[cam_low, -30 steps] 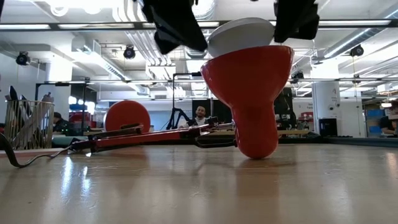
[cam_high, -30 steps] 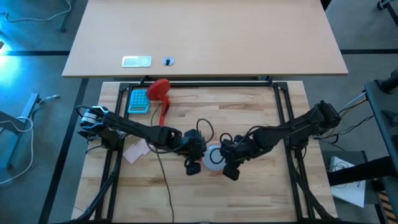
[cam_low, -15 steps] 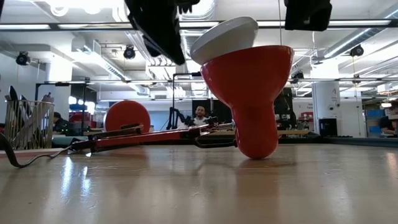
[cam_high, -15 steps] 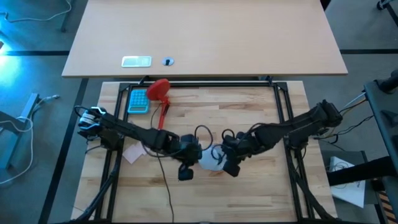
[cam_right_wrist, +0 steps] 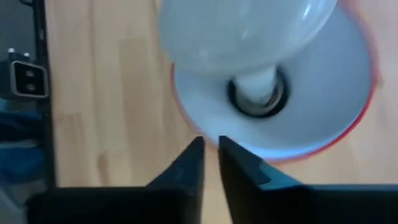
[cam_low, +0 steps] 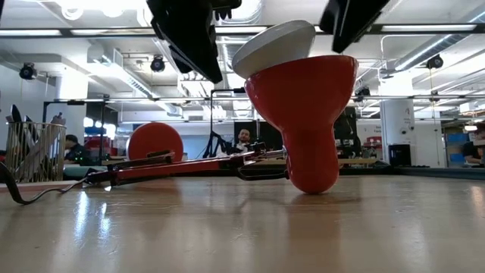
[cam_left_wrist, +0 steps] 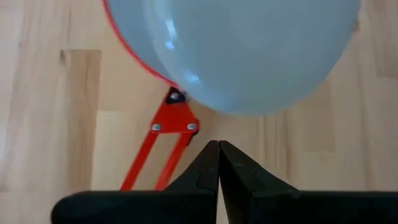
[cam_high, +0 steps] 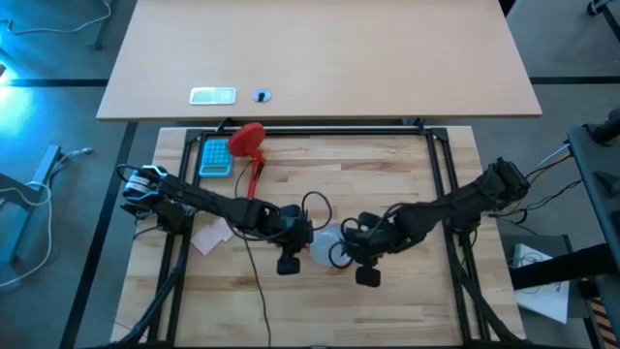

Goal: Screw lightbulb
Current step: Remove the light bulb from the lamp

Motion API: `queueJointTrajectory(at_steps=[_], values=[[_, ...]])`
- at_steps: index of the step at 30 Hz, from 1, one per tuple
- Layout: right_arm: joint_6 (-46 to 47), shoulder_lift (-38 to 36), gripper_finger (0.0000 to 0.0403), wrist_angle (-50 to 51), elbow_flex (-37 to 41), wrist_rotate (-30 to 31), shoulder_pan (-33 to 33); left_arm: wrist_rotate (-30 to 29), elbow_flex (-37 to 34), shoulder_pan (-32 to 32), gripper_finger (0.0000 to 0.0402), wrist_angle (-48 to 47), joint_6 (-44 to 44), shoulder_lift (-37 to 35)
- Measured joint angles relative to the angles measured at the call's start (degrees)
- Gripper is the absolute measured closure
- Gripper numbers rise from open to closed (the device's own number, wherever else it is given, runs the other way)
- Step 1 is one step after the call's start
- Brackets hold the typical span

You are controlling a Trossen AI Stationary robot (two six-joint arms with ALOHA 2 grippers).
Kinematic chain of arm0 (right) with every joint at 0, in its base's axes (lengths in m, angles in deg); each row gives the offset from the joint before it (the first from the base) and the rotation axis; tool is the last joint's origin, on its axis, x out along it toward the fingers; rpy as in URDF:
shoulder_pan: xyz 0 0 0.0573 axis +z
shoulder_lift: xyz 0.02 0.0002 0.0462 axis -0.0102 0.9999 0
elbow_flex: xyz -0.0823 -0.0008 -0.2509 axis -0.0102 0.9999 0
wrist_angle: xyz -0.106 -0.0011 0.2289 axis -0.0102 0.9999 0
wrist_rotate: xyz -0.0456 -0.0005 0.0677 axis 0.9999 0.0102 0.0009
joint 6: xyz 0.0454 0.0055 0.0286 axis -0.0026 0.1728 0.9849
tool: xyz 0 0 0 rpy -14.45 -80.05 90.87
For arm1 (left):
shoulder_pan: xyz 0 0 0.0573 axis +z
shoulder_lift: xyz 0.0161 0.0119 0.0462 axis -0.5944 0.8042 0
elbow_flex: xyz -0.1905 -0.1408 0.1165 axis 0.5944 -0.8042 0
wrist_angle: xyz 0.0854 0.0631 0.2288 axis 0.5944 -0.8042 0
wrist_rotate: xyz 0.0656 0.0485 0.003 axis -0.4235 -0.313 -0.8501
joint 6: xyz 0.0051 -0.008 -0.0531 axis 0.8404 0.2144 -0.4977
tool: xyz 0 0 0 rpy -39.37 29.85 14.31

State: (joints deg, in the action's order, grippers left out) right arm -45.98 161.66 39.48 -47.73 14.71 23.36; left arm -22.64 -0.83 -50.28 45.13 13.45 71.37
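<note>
The lightbulb point(cam_right_wrist: 249, 37) sits tilted in the red lamp shade point(cam_low: 303, 114), its narrow base in the socket, so seating looks unfinished. Neither arm holds it. The left gripper point(cam_left_wrist: 218, 163), fingers pressed together, hangs just beside the shade; the right gripper point(cam_right_wrist: 210, 155), open only a crack, is near the other side (holding nothing). Next, I'd guess, someone must straighten and twist it.

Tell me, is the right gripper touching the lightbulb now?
Apart. In the right wrist view the right gripper sits clear of the lightbulb, with bare wood and the lamp shade between them.
</note>
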Motion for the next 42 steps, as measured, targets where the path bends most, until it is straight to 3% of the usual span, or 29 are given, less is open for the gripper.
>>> queueJointTrajectory(at_steps=[9, 16, 24, 42], values=[[-17.8, 3.6, 0.0204, -6.1, 1.1, 2.9, -2.5, 0.2, 0.0, -2.1, 0.0401, 1.6, -4.6, 0.0], [-19.1, 9.0, 0.0139, -14.4, 0.7, 6.4, -3.7, 0.6, -0.1, -2.2, 0.0401, 2.0, -5.6, 0.0], [-17.0, 7.7, 0.0135, -20.2, 0.5, 13.8, -3.3, 1.3, -0.1, -2.2, 0.0401, 2.1, -5.6, 0.0], [-14.8, 5.9, 0.0186, -19.0, 0.4, 12.9, -3.6, -0.4, 0.3, -1.9, 0.0401, 4.0, -1.9, 0.0]])
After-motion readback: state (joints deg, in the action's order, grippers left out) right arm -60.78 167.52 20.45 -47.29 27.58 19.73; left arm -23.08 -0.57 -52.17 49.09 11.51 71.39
